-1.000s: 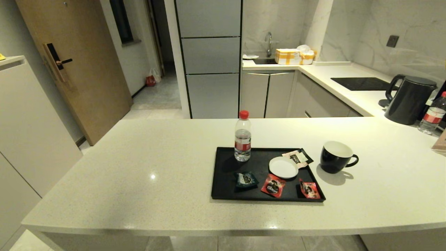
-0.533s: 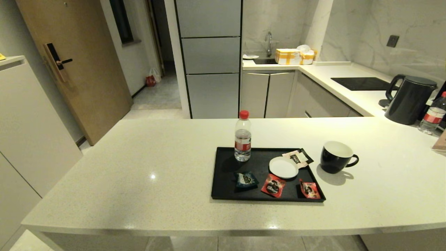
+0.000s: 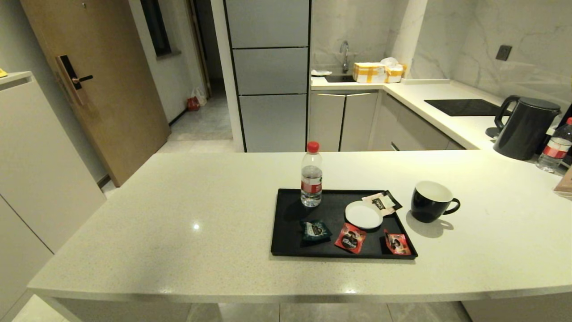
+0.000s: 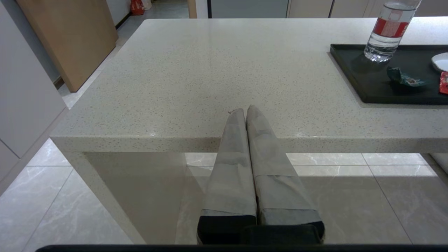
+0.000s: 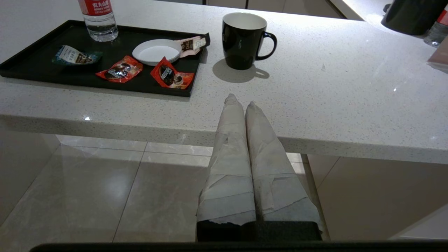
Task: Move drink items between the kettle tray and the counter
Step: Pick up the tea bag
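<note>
Nothing is under way yet, by the look of it. Both pincers — left pincer (image 4: pixel 244 111), right pincer (image 5: pixel 241 103) — hang pressed together, empty, before the off-white speckled stone desk (image 3: pixel 178 223). The small dark teal foil sachet (image 3: pixel 315 230) lies on the flat matte black tray (image 3: pixel 286 241); the glossy black mug (image 3: pixel 431 201) stands on the desk just beside the tray's right end — neither moved.

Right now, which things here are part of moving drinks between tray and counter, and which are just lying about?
For the job: black mug, teal sachet, kettle tray, counter.

Lying about: water bottle, two red sachets, white saucer, kettle.
</note>
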You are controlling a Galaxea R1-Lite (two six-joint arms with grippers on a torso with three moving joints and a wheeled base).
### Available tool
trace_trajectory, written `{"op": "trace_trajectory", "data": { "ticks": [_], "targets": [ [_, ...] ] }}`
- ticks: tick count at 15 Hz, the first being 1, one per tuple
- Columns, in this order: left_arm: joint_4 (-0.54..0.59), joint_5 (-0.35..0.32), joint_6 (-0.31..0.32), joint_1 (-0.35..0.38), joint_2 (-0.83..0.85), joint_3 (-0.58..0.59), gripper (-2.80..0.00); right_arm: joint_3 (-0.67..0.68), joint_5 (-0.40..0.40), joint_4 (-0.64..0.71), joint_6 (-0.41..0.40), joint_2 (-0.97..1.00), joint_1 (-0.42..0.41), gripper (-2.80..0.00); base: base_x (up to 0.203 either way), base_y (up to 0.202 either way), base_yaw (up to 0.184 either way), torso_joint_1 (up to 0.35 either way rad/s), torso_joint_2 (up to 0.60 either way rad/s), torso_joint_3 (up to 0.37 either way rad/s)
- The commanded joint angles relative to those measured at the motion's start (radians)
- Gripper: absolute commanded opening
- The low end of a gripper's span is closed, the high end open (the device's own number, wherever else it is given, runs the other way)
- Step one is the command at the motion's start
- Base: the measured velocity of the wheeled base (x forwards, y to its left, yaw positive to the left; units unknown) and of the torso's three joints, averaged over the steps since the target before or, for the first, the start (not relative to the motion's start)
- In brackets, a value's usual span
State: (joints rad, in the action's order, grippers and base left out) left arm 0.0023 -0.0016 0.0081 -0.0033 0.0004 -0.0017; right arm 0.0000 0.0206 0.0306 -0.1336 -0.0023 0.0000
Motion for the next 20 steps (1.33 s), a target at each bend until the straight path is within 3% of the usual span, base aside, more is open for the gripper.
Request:
{"op": "trace_trajectory", "data": {
  "ticks": [1,4,6,9,11,15,17,20],
  "targets": [
    [0.004,-0.001,0.003,0.000,0.000,-0.002,-2.80,0.003,0.001,0.000,-0.001,0.001,0.000,-2.80,0.000,0.000,0.000,0.000,0.00,0.000],
    [0.015,0.000,0.040,0.000,0.001,-0.006,-2.80,0.003,0.001,0.000,-0.001,0.001,0.000,-2.80,0.000,0.000,0.000,0.000,0.00,0.000],
    [0.111,-0.007,0.118,0.000,0.007,-0.044,-2.80,0.003,0.001,0.000,-0.001,0.001,0.000,-2.80,0.000,0.000,0.000,0.000,0.00,0.000],
    [0.128,-0.015,0.124,0.001,0.057,-0.070,-2.80,0.003,0.001,0.000,-0.001,0.001,0.000,-2.80,0.000,0.000,0.000,0.000,0.00,0.000],
    [0.147,-0.012,0.119,0.001,0.176,-0.212,-2.80,0.003,0.001,0.000,-0.001,0.001,0.000,-2.80,0.000,0.000,0.000,0.000,0.00,0.000],
    [0.185,0.005,0.085,0.001,0.681,-0.551,-2.80,0.003,0.001,0.000,-0.001,0.001,0.000,-2.80,0.000,0.000,0.000,0.000,0.00,0.000],
    [0.196,-0.037,0.070,-0.009,0.896,-0.694,-2.80,0.003,0.001,0.000,-0.001,0.001,0.000,-2.80,0.000,0.000,0.000,0.000,0.00,0.000],
    [0.203,-0.261,0.057,-0.065,1.244,-0.831,-2.80,0.003,0.001,0.000,-0.001,0.001,0.000,-2.80,0.000,0.000,0.000,0.000,0.00,0.000]
  ]
}}
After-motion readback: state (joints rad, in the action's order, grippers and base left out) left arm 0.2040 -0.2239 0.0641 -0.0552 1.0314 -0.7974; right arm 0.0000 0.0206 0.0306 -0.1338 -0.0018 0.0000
